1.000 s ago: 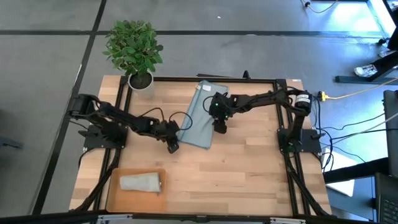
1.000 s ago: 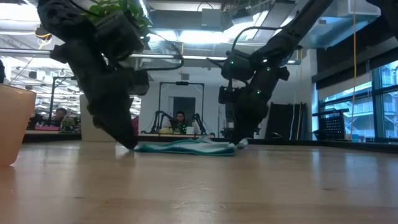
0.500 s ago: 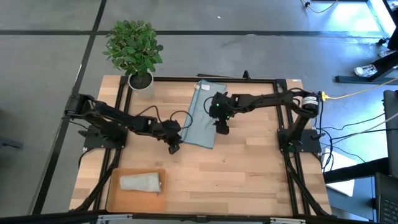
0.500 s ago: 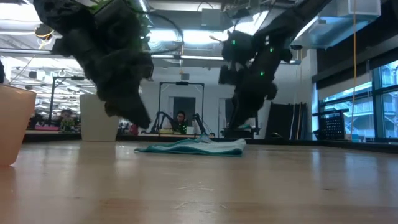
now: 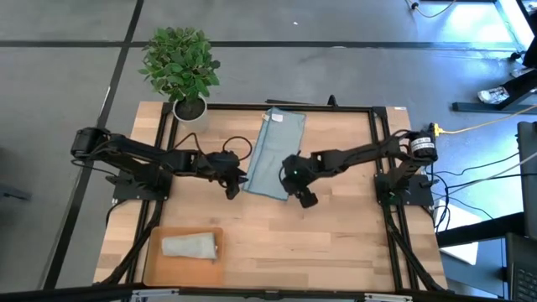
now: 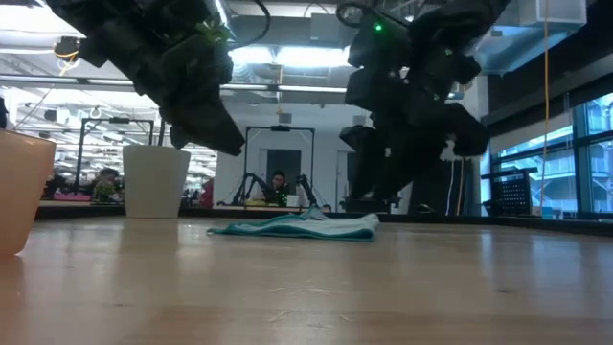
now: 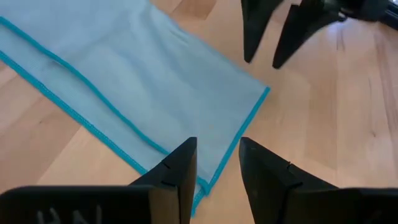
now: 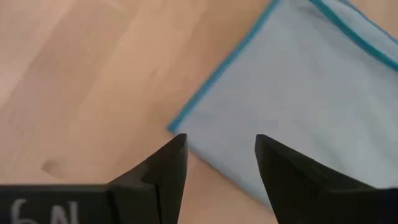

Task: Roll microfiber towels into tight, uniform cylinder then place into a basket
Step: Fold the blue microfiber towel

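The blue towel (image 5: 270,153) lies flat and unrolled near the middle of the bench (image 5: 336,243), running from the back edge toward the centre. It is thin, soft and light, with a stitched teal hem; it will sag and slide on the smooth wood rather than hold a shape. The near short edge, at its two corners, looks like the best place to take hold to start a tight roll.

The left hand (image 5: 232,190) hangs over the near left corner, fingers (image 7: 177,171) spread a little. The right hand (image 5: 306,199) hangs by the near right corner, fingers (image 8: 165,168) spread wider. Neither holds anything.

The high view shows the basket (image 5: 151,267) at the front left corner of the bench, with a grey rolled towel (image 5: 190,246) already in it. The low view shows the blue towel is slightly rumpled, and both hands seem clear of the bench, though that is hard to judge.
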Robot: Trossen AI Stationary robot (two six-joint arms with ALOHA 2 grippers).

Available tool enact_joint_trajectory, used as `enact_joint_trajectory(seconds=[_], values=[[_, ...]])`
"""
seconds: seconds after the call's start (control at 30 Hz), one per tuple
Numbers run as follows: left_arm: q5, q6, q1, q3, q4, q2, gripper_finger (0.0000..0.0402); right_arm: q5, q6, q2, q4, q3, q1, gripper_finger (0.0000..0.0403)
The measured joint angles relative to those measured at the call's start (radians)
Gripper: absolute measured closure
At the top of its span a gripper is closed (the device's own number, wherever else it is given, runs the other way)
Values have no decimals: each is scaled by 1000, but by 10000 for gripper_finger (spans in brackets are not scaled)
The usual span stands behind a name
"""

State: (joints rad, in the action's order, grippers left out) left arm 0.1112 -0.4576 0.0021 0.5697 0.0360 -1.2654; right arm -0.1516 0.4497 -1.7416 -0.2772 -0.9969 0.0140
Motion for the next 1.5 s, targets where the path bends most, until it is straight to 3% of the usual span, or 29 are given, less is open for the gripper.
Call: enact_joint_trajectory(seconds=[0.27, 0.6, 0.8, 1.03, 1.3, 1.5], values=[[2, 0, 0, 0, 0, 3, 290, -6, 1, -46, 154, 74, -39, 212], [2, -4, 0, 0, 2, 3, 290, -6, -3, -116, 171, 72, -37, 218], [2, -5, 0, 0, 2, 3, 290, 0, -12, -119, 178, 72, -39, 273], [2, -10, 0, 0, 2, 3, 290, 5, -203, -121, 193, 72, -25, 389], [2, -10, 0, 0, 2, 3, 290, -38, -229, -100, 148, 35, 8, 397], [-25, -3, -1, 0, -1, 3, 290, -110, -316, -53, 158, 16, 96, 399]])
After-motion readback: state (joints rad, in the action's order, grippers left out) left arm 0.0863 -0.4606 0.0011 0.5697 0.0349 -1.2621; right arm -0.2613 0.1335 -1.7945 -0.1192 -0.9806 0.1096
